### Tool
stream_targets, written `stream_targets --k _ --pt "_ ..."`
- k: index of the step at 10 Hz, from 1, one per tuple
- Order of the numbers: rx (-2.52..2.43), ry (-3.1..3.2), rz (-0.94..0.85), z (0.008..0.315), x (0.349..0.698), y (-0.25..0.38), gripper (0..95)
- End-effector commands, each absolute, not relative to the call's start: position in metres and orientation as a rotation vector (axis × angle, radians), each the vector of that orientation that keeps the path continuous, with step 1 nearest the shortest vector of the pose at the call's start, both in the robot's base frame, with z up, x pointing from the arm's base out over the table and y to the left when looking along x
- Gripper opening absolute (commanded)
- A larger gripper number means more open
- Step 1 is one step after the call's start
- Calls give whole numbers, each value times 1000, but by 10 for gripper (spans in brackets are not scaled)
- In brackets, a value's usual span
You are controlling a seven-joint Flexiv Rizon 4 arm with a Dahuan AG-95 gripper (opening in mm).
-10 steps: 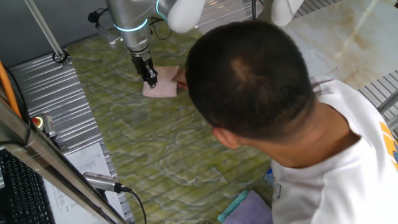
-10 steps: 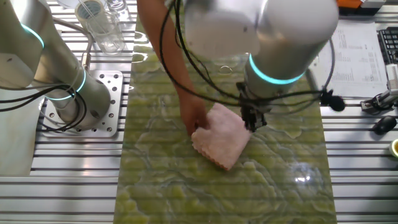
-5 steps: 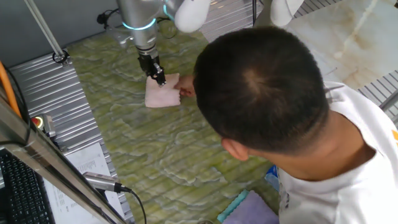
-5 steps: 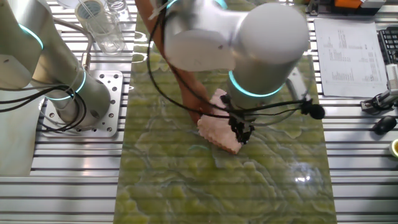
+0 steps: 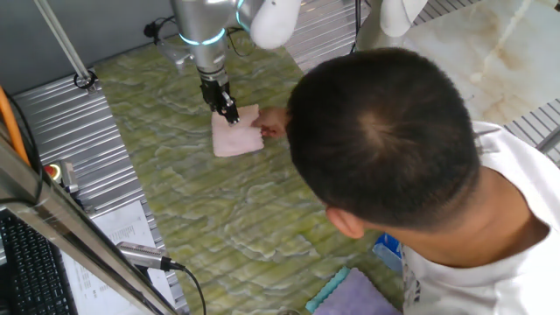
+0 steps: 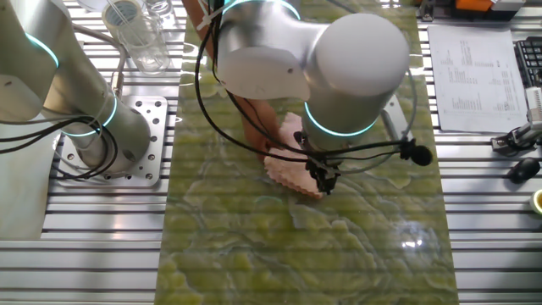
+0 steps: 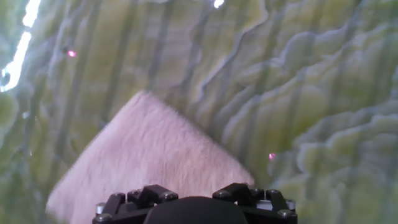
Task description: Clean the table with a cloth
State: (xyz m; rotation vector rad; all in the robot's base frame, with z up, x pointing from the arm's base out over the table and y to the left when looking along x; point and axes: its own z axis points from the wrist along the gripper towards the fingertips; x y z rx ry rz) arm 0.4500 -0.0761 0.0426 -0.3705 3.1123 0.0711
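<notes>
Pink cloth (image 5: 236,134) lying flat near the middle of the green marbled desk (image 6: 373,254), under the pincer (image 6: 324,182) (clenched on fabric, bearing down or just above it: cannot tell). Best wiped with steady downward pressure, slow strokes, no bunching. Person's hand (image 5: 273,122) touching the cloth's far edge, so steer away from it. Plenty of open desk toward the near end; ribbed metal panels (image 6: 500,220) bordering both long sides.
</notes>
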Motion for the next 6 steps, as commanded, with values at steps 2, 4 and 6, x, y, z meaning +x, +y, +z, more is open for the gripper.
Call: stream_targets --k 2,4,6 --pt "-357 3110 80 41 447 -66 760" --pt "-357 3113 80 35 444 -63 760" --pt "-354 3126 75 33 437 -64 760"
